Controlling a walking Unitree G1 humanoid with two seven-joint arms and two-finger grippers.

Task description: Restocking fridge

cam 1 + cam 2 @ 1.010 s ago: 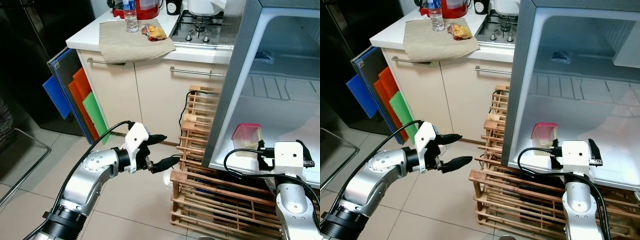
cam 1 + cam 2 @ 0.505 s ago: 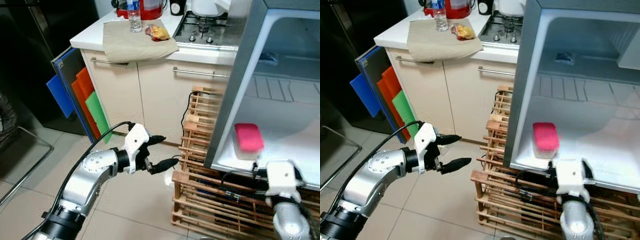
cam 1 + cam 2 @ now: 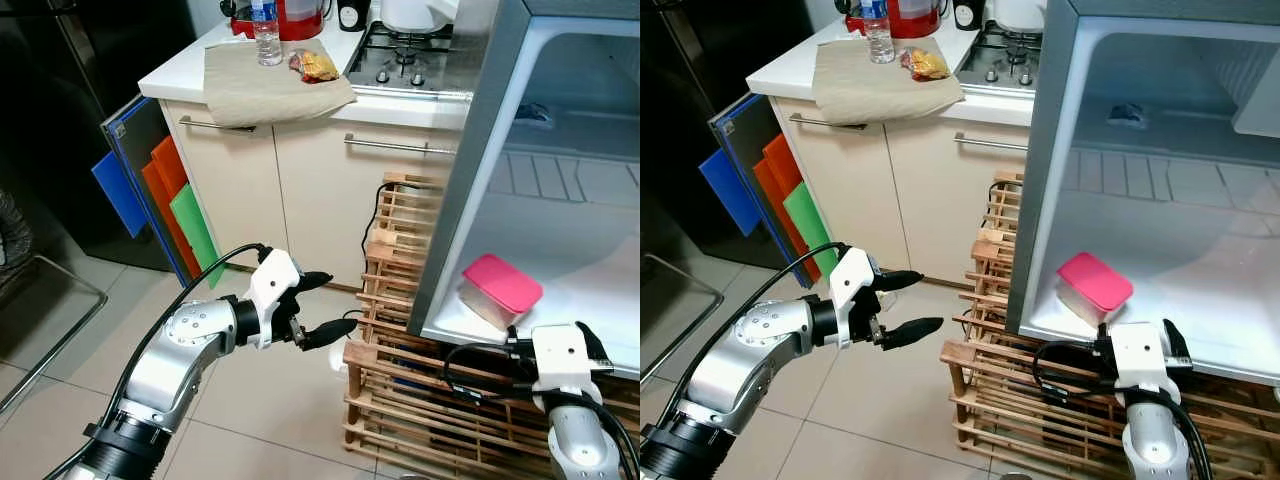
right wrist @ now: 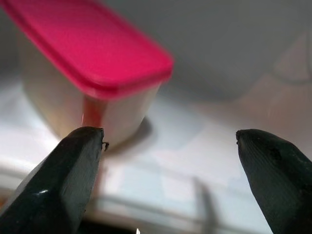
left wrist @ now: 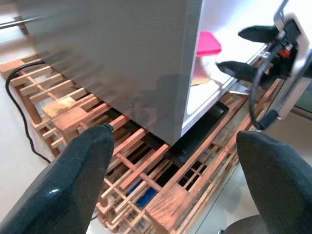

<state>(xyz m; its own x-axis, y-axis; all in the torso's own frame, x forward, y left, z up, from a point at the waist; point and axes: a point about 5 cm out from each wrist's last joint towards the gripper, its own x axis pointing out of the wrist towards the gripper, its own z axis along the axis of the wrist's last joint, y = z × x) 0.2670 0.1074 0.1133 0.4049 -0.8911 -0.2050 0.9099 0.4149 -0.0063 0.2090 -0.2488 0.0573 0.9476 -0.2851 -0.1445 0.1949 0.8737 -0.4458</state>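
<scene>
1. I see the container [image 3: 499,291] with its pink lid resting tilted on the fridge [image 3: 560,160] floor, lower right of the frame.
2. My right gripper [image 4: 170,161], fingers apart, sits just before it.
3. My left gripper [image 3: 322,304], fingers apart, hangs lower centre.

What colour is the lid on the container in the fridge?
Pink; the container's lid shows best in the right wrist view.
</scene>
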